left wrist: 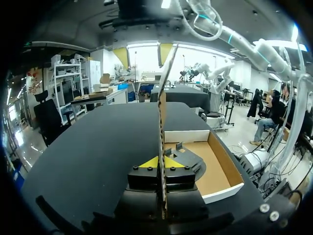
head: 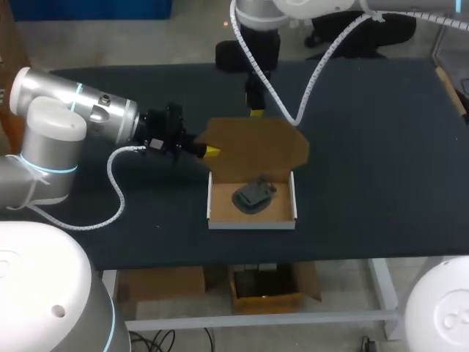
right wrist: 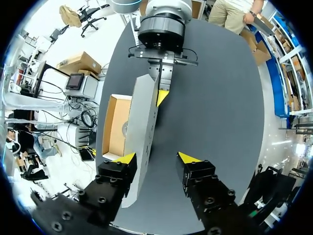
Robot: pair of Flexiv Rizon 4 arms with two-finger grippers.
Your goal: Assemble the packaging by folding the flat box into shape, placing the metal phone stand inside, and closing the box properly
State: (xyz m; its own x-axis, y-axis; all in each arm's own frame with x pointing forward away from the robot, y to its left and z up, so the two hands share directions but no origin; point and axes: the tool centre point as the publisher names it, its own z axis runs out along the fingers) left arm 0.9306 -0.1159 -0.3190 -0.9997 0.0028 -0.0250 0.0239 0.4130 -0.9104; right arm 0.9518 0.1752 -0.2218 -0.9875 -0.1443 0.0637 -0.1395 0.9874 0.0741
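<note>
Box [head: 253, 222] on counter [head: 366, 147], phone stand [head: 254, 195] inside, lid [head: 256, 147] raised.
Left end effector [left wrist: 165, 162] clamped the lid's edge; right end effector [right wrist: 159, 157] stood half open at the lid. Risk: the pinched flap might buckle during closing.

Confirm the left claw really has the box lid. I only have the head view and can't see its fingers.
Observer: Yes. In the left wrist view the lid sits edge-on in the left claw, both yellow tips pressed against it.
Operator: And the right claw?
Observer: Open. Its wrist view shows one tip touching the lid's pale outer face, the other tip clear of it.
</note>
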